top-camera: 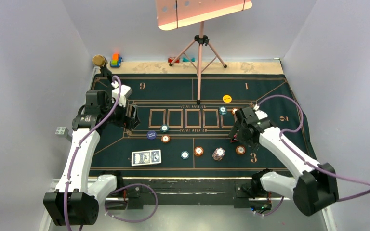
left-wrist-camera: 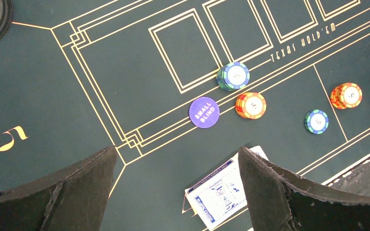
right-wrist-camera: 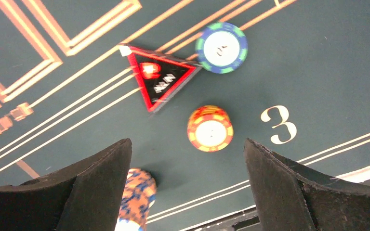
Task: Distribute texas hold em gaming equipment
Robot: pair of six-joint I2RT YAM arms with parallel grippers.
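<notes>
chips [top-camera: 199, 151] sit in small stacks across the centre of the overhead frame, cards [top-camera: 146, 157] at lower left, seemingly one share per seat. your right gripper [right-wrist-camera: 187, 159] hangs jaws spread, empty, above the orange stack [right-wrist-camera: 210, 129] near the marker [right-wrist-camera: 159, 82]; your left gripper [left-wrist-camera: 177, 163] gapes empty too.

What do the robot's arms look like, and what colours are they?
The left arm and right arm are both smooth white tubes linked by chunky black joints. A thin purple cable loops along each one. The left tool and right tool are black, each with two wide, dark, rough-edged fingers.
</notes>
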